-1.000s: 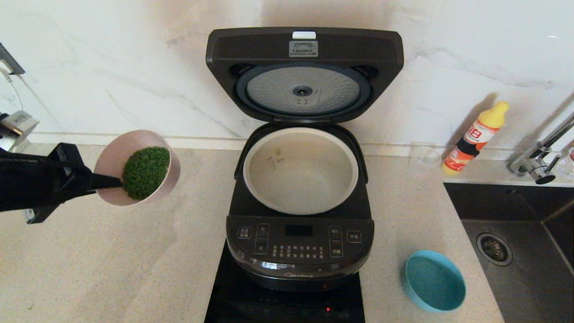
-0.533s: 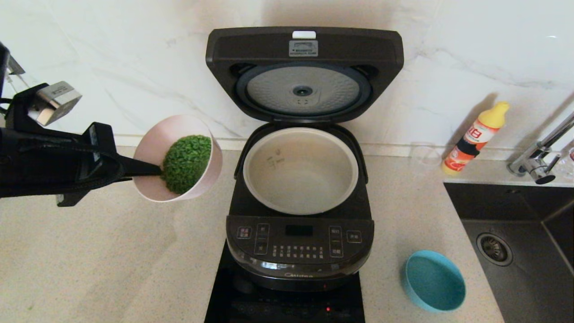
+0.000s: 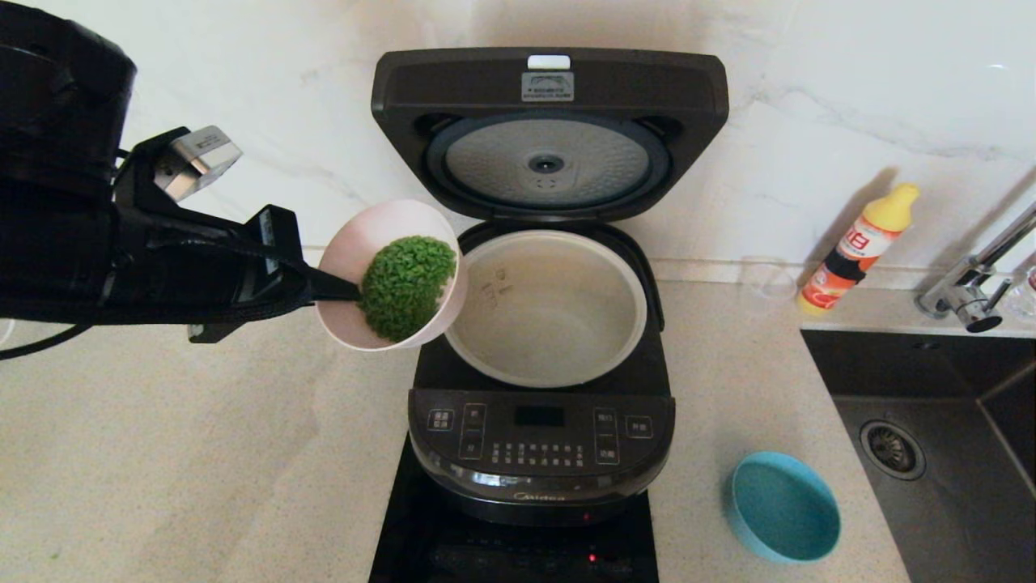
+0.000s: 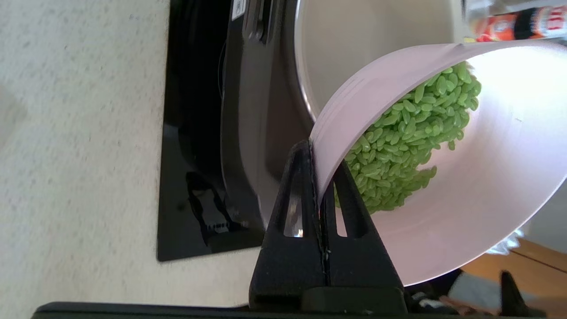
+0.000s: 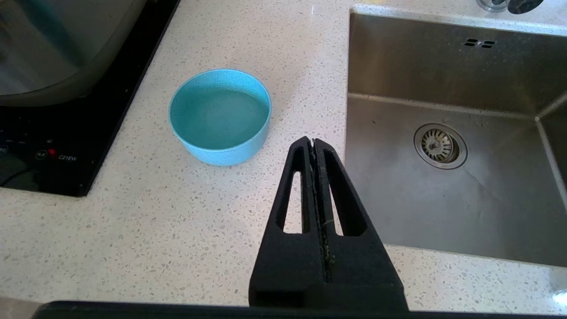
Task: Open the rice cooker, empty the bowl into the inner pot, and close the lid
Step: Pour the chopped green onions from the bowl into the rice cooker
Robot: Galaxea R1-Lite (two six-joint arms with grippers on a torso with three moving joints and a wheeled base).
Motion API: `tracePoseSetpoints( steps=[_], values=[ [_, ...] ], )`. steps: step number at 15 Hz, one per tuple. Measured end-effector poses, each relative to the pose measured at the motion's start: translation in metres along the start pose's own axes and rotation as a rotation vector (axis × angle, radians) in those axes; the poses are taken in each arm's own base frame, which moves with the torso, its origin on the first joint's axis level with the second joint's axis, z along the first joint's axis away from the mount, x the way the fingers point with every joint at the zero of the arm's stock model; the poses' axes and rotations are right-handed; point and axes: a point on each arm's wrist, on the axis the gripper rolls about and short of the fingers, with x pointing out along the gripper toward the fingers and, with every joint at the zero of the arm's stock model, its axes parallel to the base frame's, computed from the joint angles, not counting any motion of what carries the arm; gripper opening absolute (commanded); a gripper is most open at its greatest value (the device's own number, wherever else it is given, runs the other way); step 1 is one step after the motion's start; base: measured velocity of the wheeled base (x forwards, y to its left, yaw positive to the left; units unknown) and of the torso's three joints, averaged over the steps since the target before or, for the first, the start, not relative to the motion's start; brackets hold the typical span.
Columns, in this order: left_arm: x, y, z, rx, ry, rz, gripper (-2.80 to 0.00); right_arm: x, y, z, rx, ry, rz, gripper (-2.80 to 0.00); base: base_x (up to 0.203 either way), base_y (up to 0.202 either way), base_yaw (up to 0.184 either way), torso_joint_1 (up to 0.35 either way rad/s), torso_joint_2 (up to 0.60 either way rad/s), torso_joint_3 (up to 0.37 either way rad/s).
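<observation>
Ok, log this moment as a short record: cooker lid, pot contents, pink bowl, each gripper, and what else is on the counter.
lid: open, upright
inner pot: in the rice cooker, empty
bowl: tilted at the pot's left rim, green grains inside
left gripper: shut on the bowl's rim
right gripper: shut, empty, above the counter near the teal bowl
other: bottle, sink

Kitchen, sink, rice cooker, countertop

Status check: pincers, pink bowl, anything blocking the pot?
Left pincer shut on pink bowl rim, bowl tilted at inner pot edge, green grains still inside. Right pincer shut, empty. Lid up, pot unobstructed.
</observation>
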Motion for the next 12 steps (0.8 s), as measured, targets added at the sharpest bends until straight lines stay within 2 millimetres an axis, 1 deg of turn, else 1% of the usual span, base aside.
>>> tracePoseSetpoints(
  steps=[7,10,12],
  values=[
    [0.045,-0.037,0.004,0.060,0.034,-0.033,-2.80,0.000,0.000,0.000,0.000,0.000,0.000,-2.80,0.000,0.000,0.000,0.000,0.00,0.000],
    [0.067,-0.047,0.005,0.084,-0.020,-0.003,-2.80,0.000,0.000,0.000,0.000,0.000,0.000,-2.80,0.000,0.000,0.000,0.000,0.00,0.000],
    [0.080,-0.051,0.006,0.089,-0.050,-0.018,-2.80,0.000,0.000,0.000,0.000,0.000,0.000,-2.80,0.000,0.000,0.000,0.000,0.00,0.000]
  ],
)
